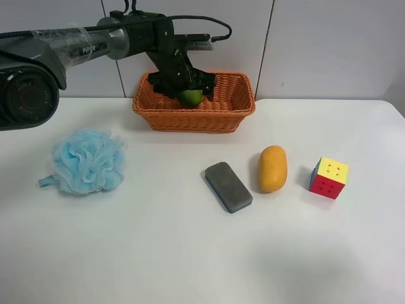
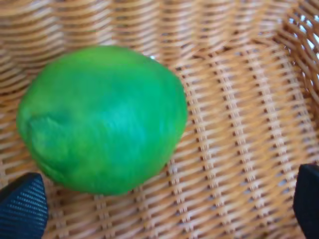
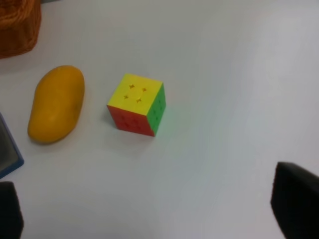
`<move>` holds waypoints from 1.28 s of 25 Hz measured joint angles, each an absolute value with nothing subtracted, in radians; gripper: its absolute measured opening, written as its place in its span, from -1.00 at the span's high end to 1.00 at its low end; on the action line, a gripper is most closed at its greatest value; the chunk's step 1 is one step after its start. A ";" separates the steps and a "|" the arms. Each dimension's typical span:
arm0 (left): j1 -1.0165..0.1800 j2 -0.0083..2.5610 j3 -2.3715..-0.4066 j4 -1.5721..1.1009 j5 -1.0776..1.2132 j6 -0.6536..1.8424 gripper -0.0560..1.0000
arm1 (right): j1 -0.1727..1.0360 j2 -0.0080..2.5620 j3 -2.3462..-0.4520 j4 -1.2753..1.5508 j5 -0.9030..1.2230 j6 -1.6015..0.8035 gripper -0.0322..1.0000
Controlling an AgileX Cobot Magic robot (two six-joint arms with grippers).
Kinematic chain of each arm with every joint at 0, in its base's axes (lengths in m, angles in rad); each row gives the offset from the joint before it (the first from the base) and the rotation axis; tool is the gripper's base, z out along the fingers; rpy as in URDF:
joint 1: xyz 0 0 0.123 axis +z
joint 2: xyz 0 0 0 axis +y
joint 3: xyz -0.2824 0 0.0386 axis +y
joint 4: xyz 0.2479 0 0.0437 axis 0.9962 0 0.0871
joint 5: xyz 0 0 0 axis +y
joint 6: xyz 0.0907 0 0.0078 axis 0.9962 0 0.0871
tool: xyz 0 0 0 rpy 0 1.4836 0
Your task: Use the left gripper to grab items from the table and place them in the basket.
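One lime (image 1: 190, 97), pouf (image 1: 88, 161), eraser (image 1: 228, 187), fruit (image 1: 273, 168), cube (image 1: 329, 177), basket (image 1: 190, 118).

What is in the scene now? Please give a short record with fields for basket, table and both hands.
basket: holds the lime
table: bath sponge, eraser, orange fruit, cube, all outside the basket
left hand: open, over the lime in the basket
right hand: open, empty, over the table near the cube

Lime (image 2: 102, 119) in the basket (image 1: 190, 118); on the table (image 1: 190, 253) before it, pouf (image 1: 88, 161), eraser (image 1: 228, 186), fruit (image 1: 273, 168), cube (image 1: 329, 178)
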State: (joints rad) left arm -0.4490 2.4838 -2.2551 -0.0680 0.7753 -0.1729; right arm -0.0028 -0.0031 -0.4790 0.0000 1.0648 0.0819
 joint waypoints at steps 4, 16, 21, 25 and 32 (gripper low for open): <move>-0.434 2.388 -2.255 -0.067 0.898 -0.168 -0.99 | -0.003 -0.003 -0.479 0.000 1.065 0.082 -0.98; -0.377 2.084 -2.219 -0.038 1.207 -0.067 -0.99 | -0.003 -0.003 -0.479 0.000 1.065 0.082 -0.98; -0.377 1.903 -1.996 -0.019 1.207 -0.025 -0.99 | -0.003 -0.003 -0.479 0.000 1.065 0.082 -0.98; -0.377 1.696 -1.719 -0.015 1.197 0.016 -0.99 | -0.003 -0.003 -0.479 0.000 1.065 0.082 -0.98; -0.377 1.242 -1.234 -0.016 1.024 0.023 -0.99 | -0.003 -0.003 -0.479 0.000 1.065 0.082 -0.98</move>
